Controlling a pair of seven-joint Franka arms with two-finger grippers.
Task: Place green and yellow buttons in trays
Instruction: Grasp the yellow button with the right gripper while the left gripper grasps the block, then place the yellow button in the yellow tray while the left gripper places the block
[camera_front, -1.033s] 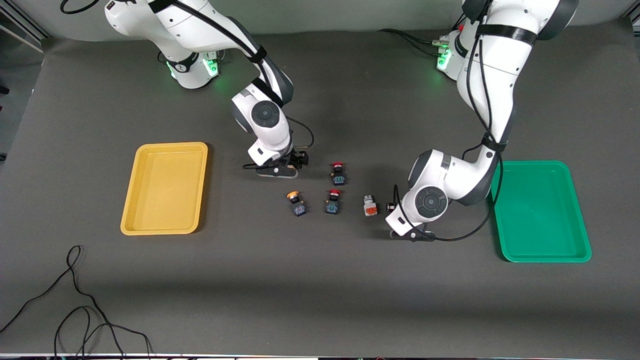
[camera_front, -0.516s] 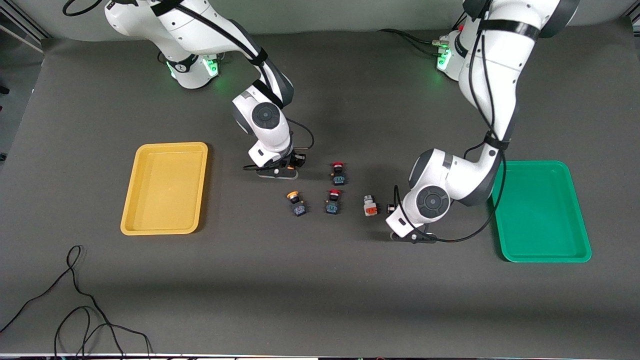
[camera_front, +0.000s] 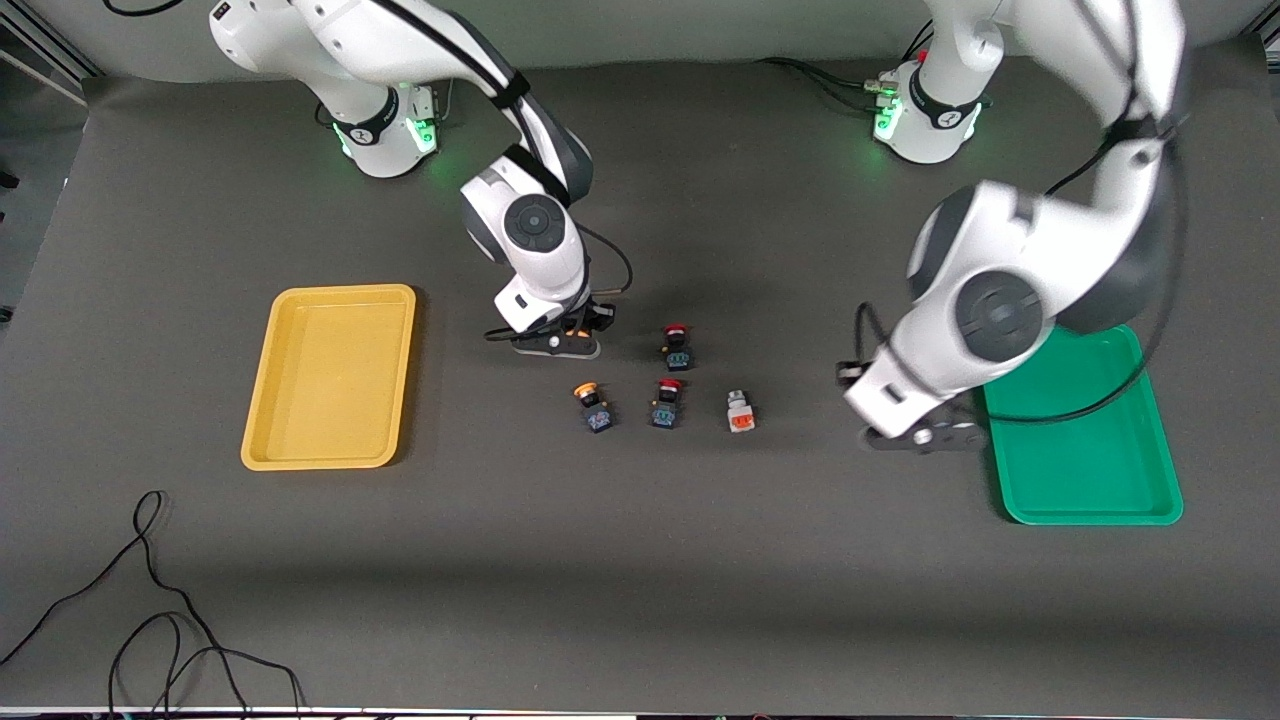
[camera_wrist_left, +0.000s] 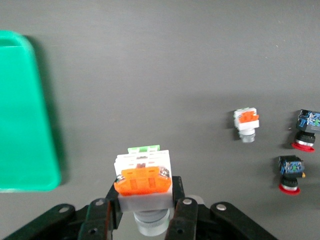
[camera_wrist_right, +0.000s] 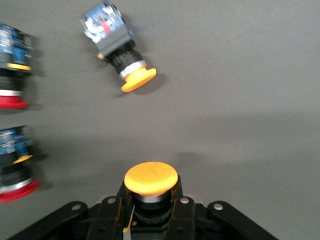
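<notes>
1. Presently, the left claw is gripping a whitish-grey button with an orange-red patch, fingers pinching its lower body, and is hanging over the surface just beside the green tray.
2. The right claw is clamping a yellow-capped button by the dark neck under its cap, low over the surface between the yellow tray and the loose buttons.
3. Three buttons the claws are not holding are lying in a row mid-surface: a second yellow-capped button on its side, a red-capped button, and a second whitish-grey button. Another red-capped button is sitting farther from the front camera.
4. Both trays are showing empty.
5. Handling judgement: these parts are looking small, light and rigid, of hard plastic; slipping or twisting between the fingers is the likelier risk, not crushing.
6. Grasp judgement: flat body sides are offering the surest hold on the grey block; the round neck is suiting the capped type, though the one lying on its side is calling for a pinch across its square body.
</notes>
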